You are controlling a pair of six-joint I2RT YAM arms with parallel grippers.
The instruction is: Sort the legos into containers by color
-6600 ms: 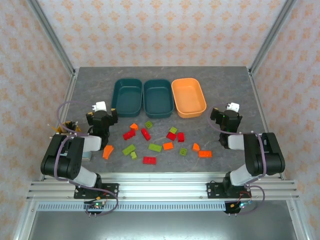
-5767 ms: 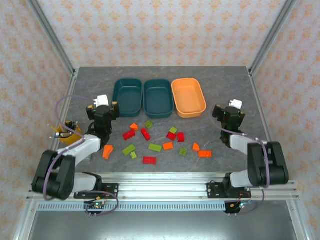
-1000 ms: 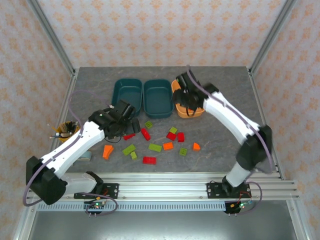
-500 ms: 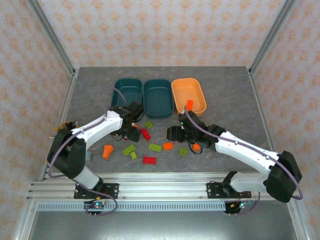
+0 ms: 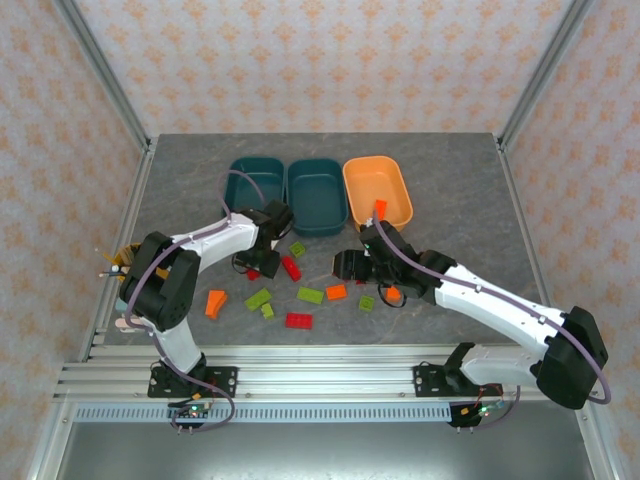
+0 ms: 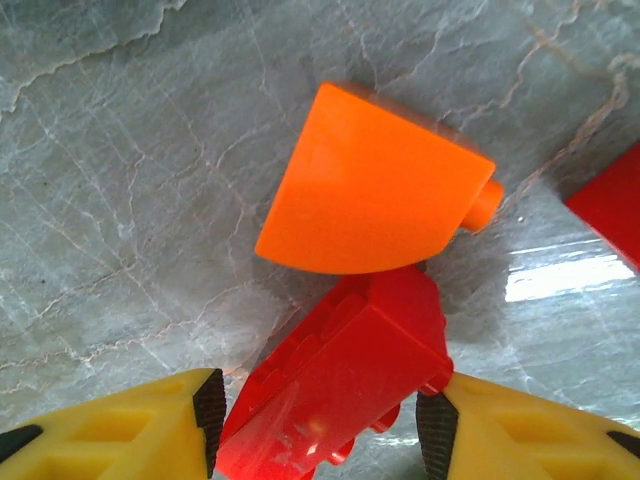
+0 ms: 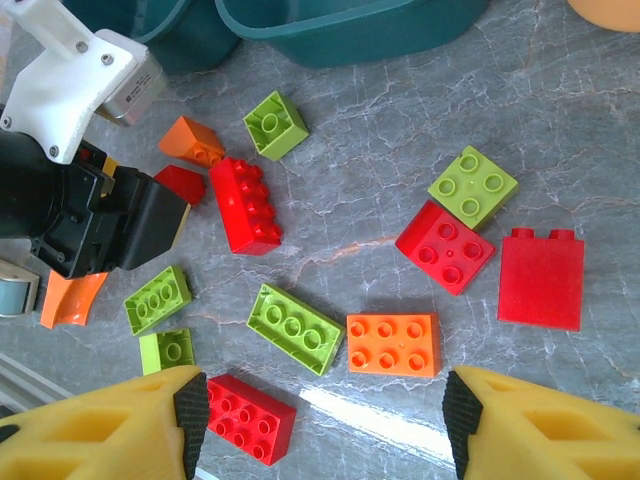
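Left gripper point(image 6: 320, 420) closing around a red plastic brick point(image 6: 340, 385), not yet gripping it, just in front of the left dark teal plastic tub point(image 5: 255, 205); an orange wedge brick point(image 6: 370, 195) touches it. Right gripper point(image 7: 322, 410), partly open, empty, hovers over scattered bricks point(image 7: 290, 328) right of that tub.

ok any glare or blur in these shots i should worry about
Left wrist view: a bright glare patch on the table right of the red brick, whose near end looks slightly soft; the curved orange brick is sharp. Right wrist view: a pale glare streak below the six-stud orange brick, everything sharp. Top view: even light, faint shadows, no glare.
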